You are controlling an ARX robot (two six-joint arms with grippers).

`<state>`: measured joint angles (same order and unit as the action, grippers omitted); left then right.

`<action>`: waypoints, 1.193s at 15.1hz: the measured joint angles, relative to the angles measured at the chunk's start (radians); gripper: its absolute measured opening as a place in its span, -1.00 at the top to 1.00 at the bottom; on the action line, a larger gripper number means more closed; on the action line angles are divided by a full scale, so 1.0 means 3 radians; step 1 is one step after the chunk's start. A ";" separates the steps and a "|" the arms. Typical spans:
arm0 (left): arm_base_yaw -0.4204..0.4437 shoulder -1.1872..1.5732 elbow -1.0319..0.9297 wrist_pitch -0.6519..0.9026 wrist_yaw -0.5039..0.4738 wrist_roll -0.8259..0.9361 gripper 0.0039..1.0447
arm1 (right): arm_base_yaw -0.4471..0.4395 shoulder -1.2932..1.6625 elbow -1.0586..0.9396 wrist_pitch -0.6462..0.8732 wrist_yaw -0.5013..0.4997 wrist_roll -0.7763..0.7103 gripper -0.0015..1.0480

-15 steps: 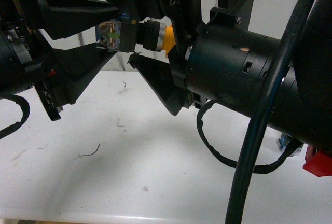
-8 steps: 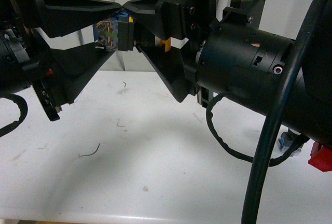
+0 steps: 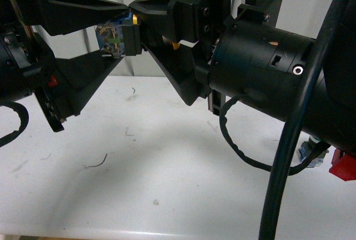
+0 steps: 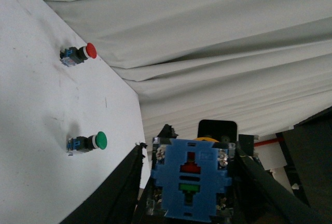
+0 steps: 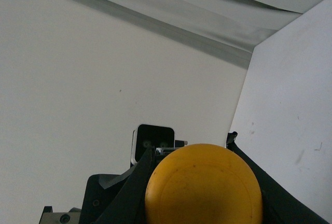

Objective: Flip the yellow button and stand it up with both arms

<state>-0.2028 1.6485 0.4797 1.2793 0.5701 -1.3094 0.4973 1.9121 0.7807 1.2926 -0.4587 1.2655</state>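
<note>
A thick black cable (image 3: 289, 140) hangs nearest the front camera, across the bulky right arm (image 3: 261, 73). Below it the white counter (image 3: 167, 195) is scuffed, and a short dark thread (image 3: 97, 162) lies on it.

Above the counter, left of centre, the yellow button (image 3: 114, 39) is held lying sideways in the air between the two arms. The left tool (image 3: 114, 31) is opening to let go of its contact block (image 4: 192, 177), one finger above and one below. That block is blue in a clear housing, with a red mark and a green mark on its end face. The black collar (image 3: 130, 35) sits just right of the block.

The right tool (image 3: 138, 28) reaches in from the right and is closed on the cap end. In the right wrist view its fingers (image 5: 137, 185) press against both sides of the cap (image 5: 203, 185), which is round, domed, yellow-orange and faintly speckled. From the front only slivers of yellow show.

A green button (image 4: 88, 142) and a red button (image 4: 78, 54) stand upright on the counter, well apart. A grey curtain (image 4: 218, 53) hangs at the far edge.
</note>
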 joint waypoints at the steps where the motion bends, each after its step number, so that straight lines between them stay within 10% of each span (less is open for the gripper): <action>1: 0.0014 0.0004 -0.0015 0.0001 0.0003 0.0003 -0.16 | -0.0003 0.0000 0.0000 -0.0008 -0.0004 -0.0086 0.32; 5: 0.0205 0.0004 -0.0015 0.0024 0.0014 -0.0005 -0.91 | -0.0028 0.0038 -0.0008 -0.0037 0.0000 -0.0182 0.32; 12: 0.1263 -0.0117 0.0018 0.0013 0.0219 -0.0142 -0.88 | -0.0351 -0.0024 -0.0107 -0.0036 -0.0006 -0.0164 0.33; 16: 0.1857 -0.1027 -0.0421 -0.0093 0.0328 0.0807 -0.86 | -0.0523 -0.0136 -0.0127 -0.0042 0.0027 -0.0111 0.33; 18: 0.1751 -0.2135 -0.0729 -0.1597 -0.0675 0.2398 -0.39 | -0.0573 -0.0230 -0.0132 -0.0023 -0.0014 -0.0092 0.33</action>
<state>0.3225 1.0080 0.2611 0.8001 0.3676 -0.5900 0.3252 1.8431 0.7410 1.2858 -0.4629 1.2381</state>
